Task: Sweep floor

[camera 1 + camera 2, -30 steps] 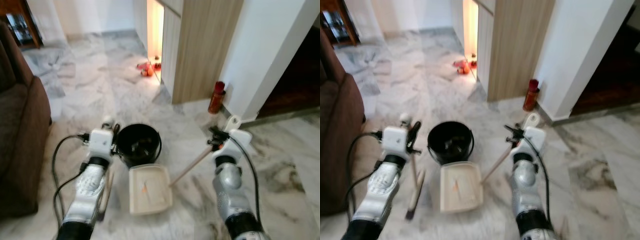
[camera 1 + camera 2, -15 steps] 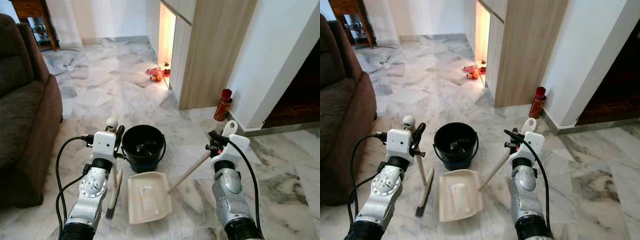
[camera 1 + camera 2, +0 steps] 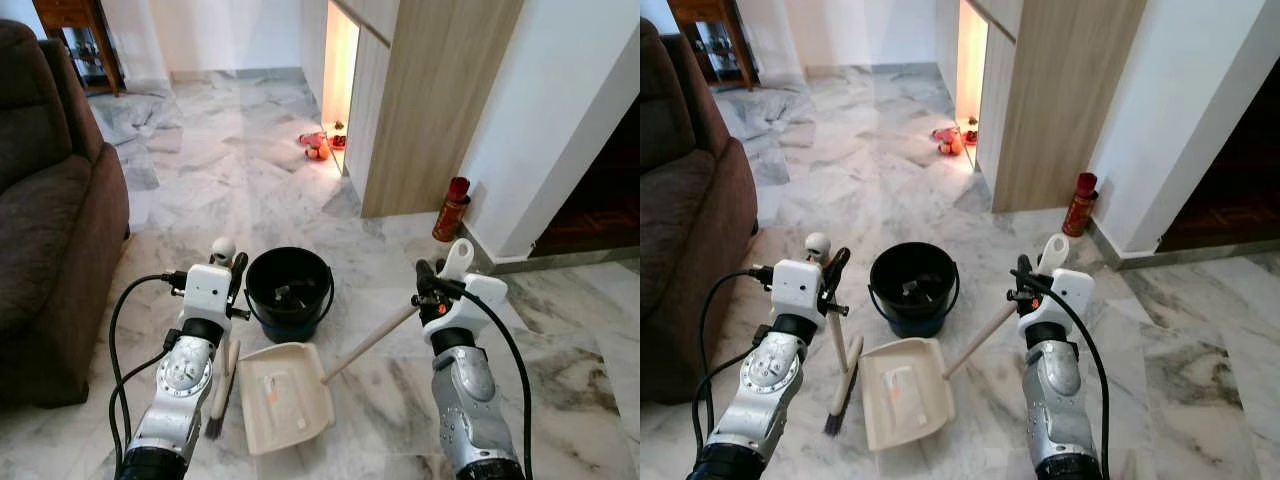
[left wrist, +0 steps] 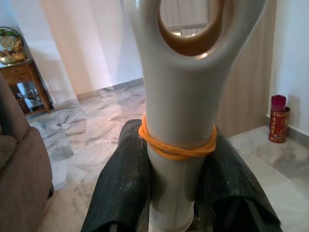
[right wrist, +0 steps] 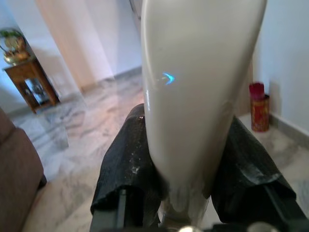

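Left gripper (image 3: 830, 285): clamped on the brush (image 3: 843, 372) handle; brush near upright, bristles on the marble floor (image 3: 880, 190) just left of the dustpan (image 3: 900, 390).

Right gripper (image 3: 1025, 285): clamped on the dustpan handle, which slants down and leftward to the pan; its mouth faces the brush.

Bucket (image 3: 912, 285): just beyond the pan.

Step, judged: collecting sweepings. Next: lift the pan's mouth over the bucket rim.

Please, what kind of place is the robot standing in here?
Most likely a living area in a home. A brown sofa stands on a marble-tiled floor, with a wooden side table at the far wall and a wood-panelled partition beside a lit opening.
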### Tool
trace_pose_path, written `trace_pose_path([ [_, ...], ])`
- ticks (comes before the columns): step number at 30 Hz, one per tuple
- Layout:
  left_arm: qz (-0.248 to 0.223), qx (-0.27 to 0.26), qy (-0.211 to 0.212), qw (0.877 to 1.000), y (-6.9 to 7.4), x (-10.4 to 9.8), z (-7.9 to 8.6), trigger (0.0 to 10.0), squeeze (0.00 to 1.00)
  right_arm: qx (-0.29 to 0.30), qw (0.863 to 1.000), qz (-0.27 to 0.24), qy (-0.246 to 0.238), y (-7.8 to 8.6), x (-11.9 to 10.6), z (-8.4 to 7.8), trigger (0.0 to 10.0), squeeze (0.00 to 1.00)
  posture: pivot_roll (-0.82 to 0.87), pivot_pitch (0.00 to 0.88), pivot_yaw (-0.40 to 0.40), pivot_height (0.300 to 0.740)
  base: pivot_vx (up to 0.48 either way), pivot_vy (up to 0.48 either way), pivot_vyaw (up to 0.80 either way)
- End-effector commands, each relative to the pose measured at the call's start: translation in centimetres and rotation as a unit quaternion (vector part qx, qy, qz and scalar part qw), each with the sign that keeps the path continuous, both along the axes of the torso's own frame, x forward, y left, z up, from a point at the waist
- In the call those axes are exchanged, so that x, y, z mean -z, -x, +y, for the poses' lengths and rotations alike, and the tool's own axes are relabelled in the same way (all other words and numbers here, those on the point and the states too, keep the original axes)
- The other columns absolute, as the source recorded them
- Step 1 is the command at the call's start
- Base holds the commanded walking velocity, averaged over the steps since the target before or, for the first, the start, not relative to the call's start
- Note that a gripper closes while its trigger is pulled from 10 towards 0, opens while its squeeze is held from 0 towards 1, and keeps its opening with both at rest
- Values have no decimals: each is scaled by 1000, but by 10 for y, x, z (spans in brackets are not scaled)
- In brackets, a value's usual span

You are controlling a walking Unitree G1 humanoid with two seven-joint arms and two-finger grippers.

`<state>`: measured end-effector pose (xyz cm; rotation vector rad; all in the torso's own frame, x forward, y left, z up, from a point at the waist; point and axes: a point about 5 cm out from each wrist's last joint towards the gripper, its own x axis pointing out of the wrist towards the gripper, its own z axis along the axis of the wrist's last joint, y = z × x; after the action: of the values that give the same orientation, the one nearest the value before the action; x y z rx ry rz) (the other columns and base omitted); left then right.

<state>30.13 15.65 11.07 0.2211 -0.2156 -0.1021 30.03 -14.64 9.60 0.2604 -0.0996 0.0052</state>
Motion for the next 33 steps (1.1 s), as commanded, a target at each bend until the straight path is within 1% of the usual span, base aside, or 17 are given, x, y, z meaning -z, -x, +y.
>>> trace_pose_path([
  [1, -17, 10, -7, 1000, 0, -6, -4, 10000, 0, 9, 998, -64, -13, -2, -27, -2, 10000, 0, 91, 0, -17, 740, 0, 0, 0],
  [2, -16, 10, -8, 1000, 1, -5, -4, 10000, 0, 13, 997, -75, -15, -2, -35, -2, 10000, 0, 91, 0, -16, 740, 0, 0, 0],
  [10, -17, 6, -12, 1000, 1, -4, -2, 10000, 0, 14, 995, -97, -13, -2, -50, -1, 10000, 0, 95, 0, -18, 740, 0, 0, 0],
  [14, -32, -28, -28, 999, 8, -3, 8, 10000, 0, 16, 994, -106, -12, -1, -58, -2, 10000, 0, 93, 0, -16, 740, 0, 0, 0],
  [19, -52, -84, -22, 995, 13, -7, 27, 10000, 0, 16, 994, -109, -13, -1, -61, -3, 10000, 0, 107, 0, -22, 740, 0, 0, 0],
  [21, -55, -95, -26, 994, 14, -8, 32, 10000, 0, 10, 994, -111, -12, 1, -64, -1, 10000, 0, 109, 0, -24, 740, 0, 0, 0],
  [25, -57, -99, -26, 993, 14, -7, 33, 10000, 0, 9, 993, -114, -10, 2, -67, -2, 10000, 0, 106, 0, -23, 740, 0, 0, 0],
  [28, -61, -106, -26, 992, 14, -8, 32, 10000, 0, 15, 991, -129, -13, 0, -78, -4, 10000, 0, 101, 0, -22, 740, 0, 0, 0],
  [33, -60, -117, -28, 991, 18, -4, 33, 10000, 0, 22, 990, -141, -12, -3, -87, -5, 10000, 0, 106, 0, -24, 740, 0, 0, 0],
])
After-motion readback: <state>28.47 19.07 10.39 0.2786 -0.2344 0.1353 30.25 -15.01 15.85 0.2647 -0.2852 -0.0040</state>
